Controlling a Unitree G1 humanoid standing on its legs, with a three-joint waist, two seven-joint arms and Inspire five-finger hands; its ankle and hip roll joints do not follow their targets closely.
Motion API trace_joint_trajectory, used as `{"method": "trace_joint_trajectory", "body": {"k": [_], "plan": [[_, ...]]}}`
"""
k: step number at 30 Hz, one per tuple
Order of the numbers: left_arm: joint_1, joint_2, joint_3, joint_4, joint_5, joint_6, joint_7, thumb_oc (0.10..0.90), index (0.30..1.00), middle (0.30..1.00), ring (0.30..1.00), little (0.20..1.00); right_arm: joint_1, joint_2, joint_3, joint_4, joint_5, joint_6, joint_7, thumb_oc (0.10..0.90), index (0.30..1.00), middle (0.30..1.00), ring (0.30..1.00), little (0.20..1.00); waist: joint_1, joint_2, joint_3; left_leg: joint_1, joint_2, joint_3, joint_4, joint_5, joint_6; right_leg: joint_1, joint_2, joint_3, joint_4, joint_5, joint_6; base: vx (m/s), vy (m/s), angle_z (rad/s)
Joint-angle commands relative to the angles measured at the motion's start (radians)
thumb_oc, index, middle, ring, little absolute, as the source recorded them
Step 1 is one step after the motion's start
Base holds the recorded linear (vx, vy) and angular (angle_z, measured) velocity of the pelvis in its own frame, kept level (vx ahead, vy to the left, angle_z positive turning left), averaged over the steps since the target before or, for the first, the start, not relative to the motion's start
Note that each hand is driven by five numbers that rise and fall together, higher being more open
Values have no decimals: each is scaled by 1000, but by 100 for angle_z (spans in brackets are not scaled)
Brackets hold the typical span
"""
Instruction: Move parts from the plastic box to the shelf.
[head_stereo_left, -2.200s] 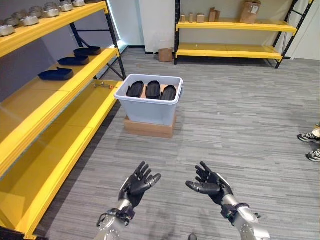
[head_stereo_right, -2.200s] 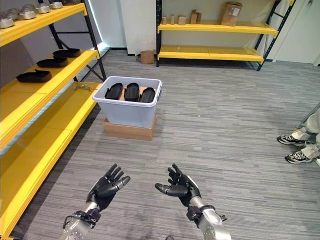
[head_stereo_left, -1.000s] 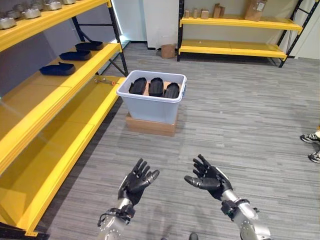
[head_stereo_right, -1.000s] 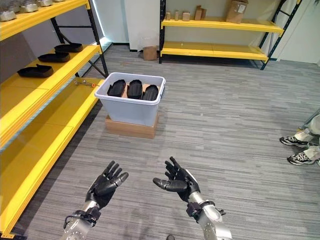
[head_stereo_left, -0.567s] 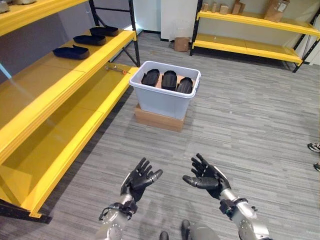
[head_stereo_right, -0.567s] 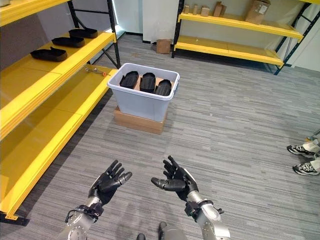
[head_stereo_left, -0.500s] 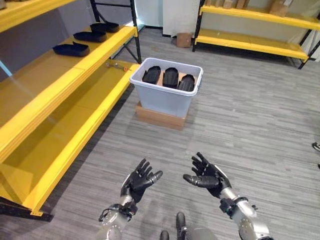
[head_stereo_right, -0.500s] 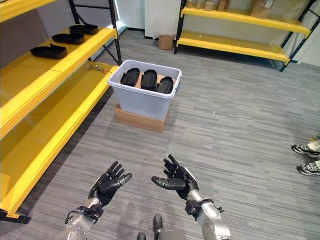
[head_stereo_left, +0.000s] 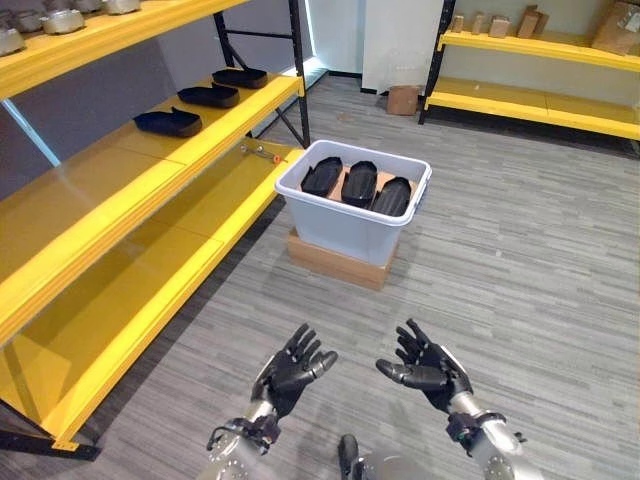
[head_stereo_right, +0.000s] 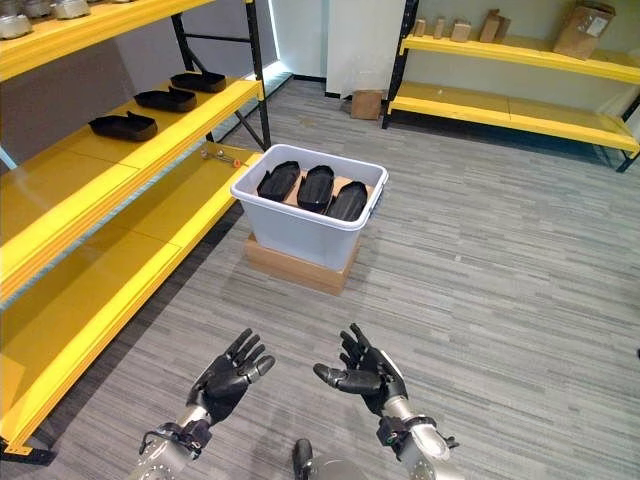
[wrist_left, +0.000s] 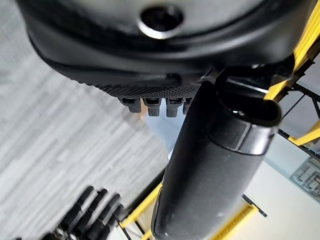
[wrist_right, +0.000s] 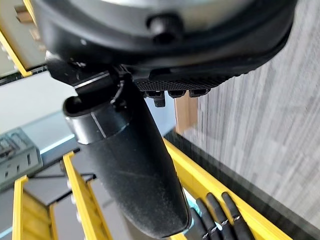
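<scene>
Left eye view: left hand (head_stereo_left: 290, 368) and right hand (head_stereo_left: 428, 366) spread, empty; plastic box (head_stereo_left: 355, 222) holds 3 parts (head_stereo_left: 358, 183).

Cardboard base (head_stereo_left: 338, 262) under bin; cardboard boxes (head_stereo_left: 404, 100) (head_stereo_left: 613, 26) at far rack; grey plank floor (head_stereo_left: 520, 250).

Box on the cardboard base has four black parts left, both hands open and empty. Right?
Not quite: the plastic box holds three black parts, not four, as the left eye view shows. It does sit on the cardboard base, and the left hand and right hand are open and empty.
</scene>
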Motion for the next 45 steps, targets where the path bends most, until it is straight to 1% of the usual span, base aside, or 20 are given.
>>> {"method": "trace_joint_trajectory", "body": {"k": [1,4,7,8,9,10,11,13,14,19,20,22,25,27,30,32,36,41,43,45], "plan": [[-53,-12,25,-85,-57,-68,-63,900,1000,1000,1000,1000,-45,18,3,-81,32,-105,28,900,1000,1000,1000,1000,-3,5,-49,-37,-121,33,-42,135,32,75,-11,8,-185,145,5,197,-2,1],[-56,-10,34,-76,-51,-84,-61,900,1000,1000,1000,1000,-28,20,2,-88,18,-110,30,900,1000,1000,1000,1000,-15,19,-57,-30,-122,41,-6,159,19,74,-7,4,-174,127,-3,185,17,2],[-70,-13,23,-84,-40,-100,-40,900,1000,1000,1000,1000,-13,14,-11,-104,17,-109,28,900,1000,1000,1000,1000,-42,36,-65,-43,-93,140,159,268,-41,74,-14,-39,-156,84,-35,120,20,14],[-85,-13,12,-103,-33,-97,-16,900,1000,1000,1000,1000,-5,12,-20,-103,15,-125,26,900,1000,1000,1000,1000,-45,19,-48,-156,-58,232,351,331,-75,103,-45,-54,-157,73,-44,78,-59,57],[-92,-13,14,-104,-32,-91,-12,900,1000,1000,1000,1000,-2,11,-22,-103,15,-129,24,900,1000,1000,1000,1000,-47,12,-42,-189,-33,269,394,329,-82,110,-56,-59,-156,69,-46,155,-50,49],[-106,-14,19,-81,-39,-95,-24,900,1000,1000,1000,1000,-5,2,-33,-99,18,-127,32,900,1000,1000,1000,1000,-56,5,-30,-224,73,362,388,294,-87,124,-82,-74,-136,45,-48,183,44,20],[-108,-15,17,-80,-80,-92,-41,900,1000,1000,1000,1000,-9,-1,-40,-99,13,-121,34,900,1000,1000,1000,1000,-56,6,-21,-245,119,383,349,279,-81,140,-89,-67,-123,31,-46,162,59,14],[-104,-17,16,-84,-106,-85,-42,900,1000,1000,1000,1000,-12,-3,-42,-98,13,-118,34,900,1000,1000,1000,1000,-55,4,-21,-259,128,383,325,284,-79,144,-93,-60,-120,28,-45,129,132,5],[-83,-19,25,-99,-209,-67,-65,900,1000,1000,1000,1000,-32,-10,-50,-88,31,-99,55,900,1000,1000,1000,1000,-44,-2,-7,-301,171,357,214,308,-85,183,-103,-5,-121,17,-30,192,214,-12],[-70,0,31,-122,-121,-98,-62,900,1000,1000,1000,1000,-47,-34,-47,-86,58,-77,63,900,1000,1000,1000,1000,-17,3,6,-317,238,246,-30,403,-120,241,-104,65,-139,-1,-9,221,223,-54],[-65,11,44,-126,-118,-113,-56,900,1000,1000,1000,1000,-42,-48,-46,-90,51,-66,75,900,1000,1000,1000,1000,-10,9,10,-336,286,209,-138,448,-138,263,-106,97,-136,-12,-4,305,347,-51],[-65,9,68,-110,-120,-156,-27,900,1000,1000,1000,1000,-31,-63,-44,-99,39,-56,89,900,1000,1000,1000,1000,-9,8,15,-358,317,195,-205,450,-147,284,-124,120,-128,-24,3,309,385,-35],[-73,-4,95,-72,-153,-192,-6,900,1000,1000,1000,1000,-27,-75,-48,-91,31,-57,109,900,1000,1000,1000,1000,-13,12,14,-346,316,178,-209,416,-146,293,-147,139,-119,-34,17,205,298,-42],[-88,-19,113,-52,-159,-189,-16,900,1000,1000,1000,1000,-30,-74,-41,-89,29,-63,126,900,1000,1000,1000,1000,-12,25,12,-305,307,145,-204,398,-152,286,-167,151,-102,-41,32,235,437,-62],[-92,-9,105,-51,-105,-177,-19,900,1000,1000,1000,1000,-17,-75,-52,-102,52,-70,124,900,1000,1000,1000,1000,-20,31,9,-279,291,151,-167,373,-151,274,-189,140,-85,-42,44,147,356,-31],[-93,20,77,-58,-55,-167,-34,900,1000,1000,1000,1000,1,-49,-65,-133,64,-69,105,900,1000,1000,1000,1000,-14,23,-2,-259,234,148,-130,319,-120,278,-230,145,-75,-26,75,227,494,23],[-97,57,51,-74,63,-183,-10,900,1000,1000,1000,1000,7,-19,-67,-150,61,-74,75,900,1000,1000,1000,1000,-4,15,-17,-256,191,180,-106,292,-77,280,-273,134,-45,-5,104,156,332,12],[-116,115,22,-98,246,-211,80,900,1000,1000,1000,1000,-1,1,-61,-166,54,-81,24,900,1000,1000,1000,1000,11,13,-23,-247,164,276,-100,270,-40,240,-333,55,34,77,120,49,248,-12],[-114,141,23,-108,280,-209,93,900,1000,1000,1000,1000,-27,15,-58,-149,69,-83,15,900,1000,1000,1000,1000,45,15,-19,-235,161,387,-83,247,-31,222,-416,-93,77,126,118,20,295,-36],[-100,141,33,-124,241,-184,73,900,1000,1000,1000,1000,-47,27,-51,-138,64,-84,14,900,1000,1000,1000,1000,69,15,-12,-218,154,432,-69,216,-31,220,-459,-161,117,150,132,54,171,-84]]}}
